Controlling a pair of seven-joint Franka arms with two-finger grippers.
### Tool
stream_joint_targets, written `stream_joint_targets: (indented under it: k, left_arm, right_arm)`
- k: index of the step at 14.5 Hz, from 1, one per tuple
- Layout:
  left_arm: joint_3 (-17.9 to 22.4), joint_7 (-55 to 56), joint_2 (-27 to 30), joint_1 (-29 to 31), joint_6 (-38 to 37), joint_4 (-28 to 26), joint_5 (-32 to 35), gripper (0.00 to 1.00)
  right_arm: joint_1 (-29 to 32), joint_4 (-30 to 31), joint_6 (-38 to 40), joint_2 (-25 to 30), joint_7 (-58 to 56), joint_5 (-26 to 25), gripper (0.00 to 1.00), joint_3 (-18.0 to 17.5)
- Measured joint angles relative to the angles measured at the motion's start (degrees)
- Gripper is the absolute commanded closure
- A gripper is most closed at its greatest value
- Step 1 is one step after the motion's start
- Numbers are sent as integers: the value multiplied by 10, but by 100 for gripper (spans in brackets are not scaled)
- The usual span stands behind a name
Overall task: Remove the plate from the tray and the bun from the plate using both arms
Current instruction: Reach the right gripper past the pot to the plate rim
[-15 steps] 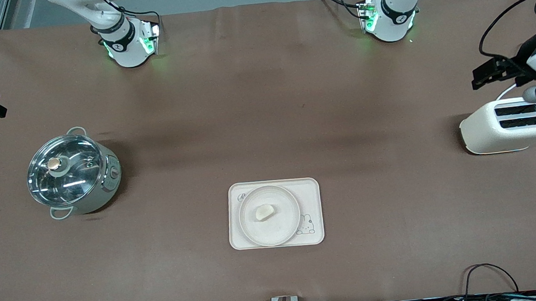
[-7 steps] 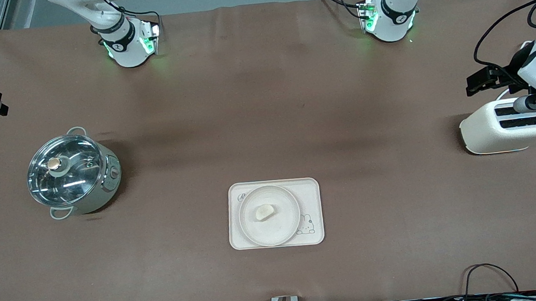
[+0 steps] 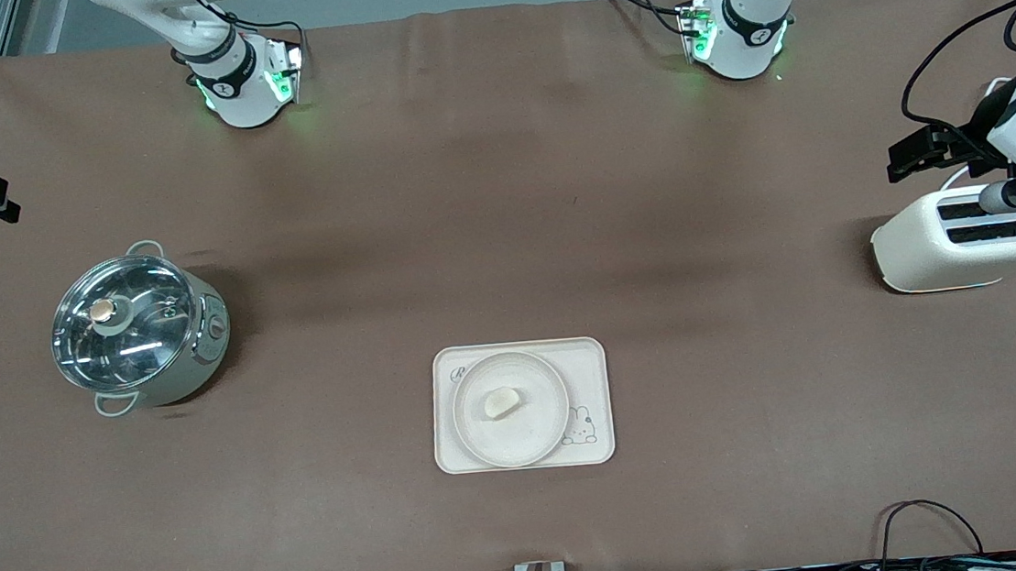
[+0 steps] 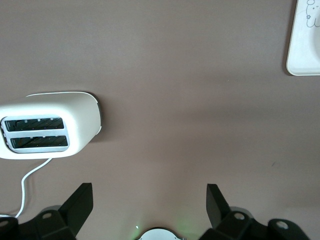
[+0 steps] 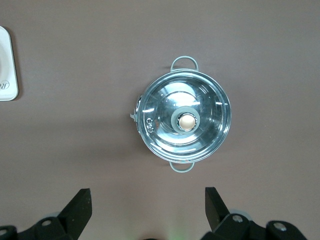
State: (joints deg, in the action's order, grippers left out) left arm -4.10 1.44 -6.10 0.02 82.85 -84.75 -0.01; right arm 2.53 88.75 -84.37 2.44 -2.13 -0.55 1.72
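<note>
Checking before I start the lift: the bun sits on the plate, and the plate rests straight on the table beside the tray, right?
Not quite. The bun sits on the plate, but the plate rests on the tray, not on the table beside it. The front view shows this.

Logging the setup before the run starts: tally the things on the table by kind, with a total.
Cream tableware: 2, the rectangular cream tray with a bunny drawing and the round shallow cream plate on it
Food: 1, the small pale oval bun on the plate
Appliances: 2, the silver pot with a glass lid and the white two-slot toaster
Total: 5
</note>
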Motion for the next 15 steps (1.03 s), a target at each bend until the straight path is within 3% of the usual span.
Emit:
stream_joint_targets:
  k: [4, 9, 15]
  left_arm:
    - [-1, 0, 0, -2, 0, 1, 0, 0]
    - [-1, 0, 0, -4, 0, 1, 0, 0]
    - [-4, 0, 0, -6, 0, 1, 0, 0]
  right_arm:
    - [-24, 40, -93, -47, 25, 83, 0, -3]
    - [-99, 50, -232, -185, 81, 228, 0, -6]
    - [-196, 48, -412, -321, 124, 338, 0, -7]
